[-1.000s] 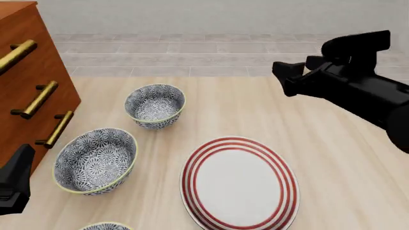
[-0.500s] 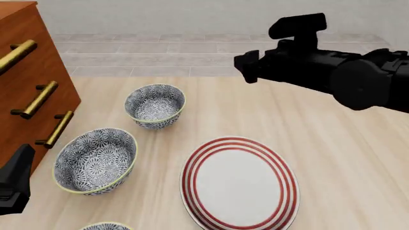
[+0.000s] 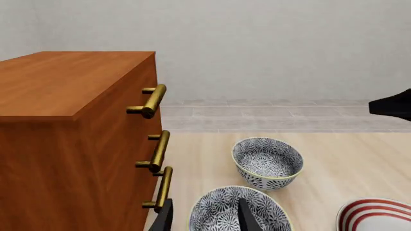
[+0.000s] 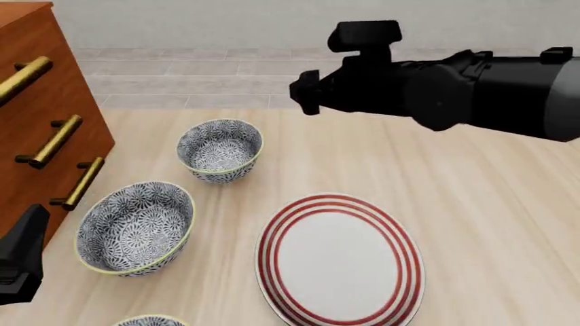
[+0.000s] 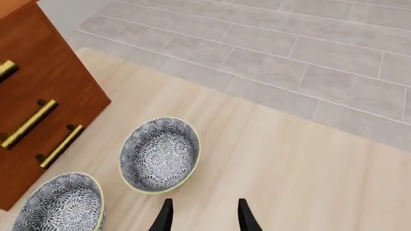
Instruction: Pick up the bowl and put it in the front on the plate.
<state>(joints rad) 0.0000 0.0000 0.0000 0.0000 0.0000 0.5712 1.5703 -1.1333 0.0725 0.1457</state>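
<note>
The plate lies flat on the light wood worktop. It is big, round and white, with three red rings near its edge. Nothing sits on it.

Away from the plate, on the side where the wooden drawer chest stands, there are bowls with a dark blue flower pattern and a thin yellow-green rim. One bowl stands upright past the plate, farther from the arms. It does not touch the plate. A wider bowl stands upright beside the plate, between it and the drawer chest, with a gap of bare wood between bowl and plate. The rim of a third bowl peeks in at the near edge of the front view, also beside the plate. It is hard to tell which of them is the one meant in the task. No bowl is held.

The right pincer hangs in the air past the plate, above the worktop and near the farther bowl. In the right wrist view its two fingers stand apart with bare wood between them, so it is open and grips nothing. That bowl lies just ahead of the fingers.

The left pincer is low, beside the drawer chest, on the far side of the wider bowl from the plate. Its fingers are spread apart and it holds nothing. The wider bowl lies right under the fingertips in the left wrist view.
</note>
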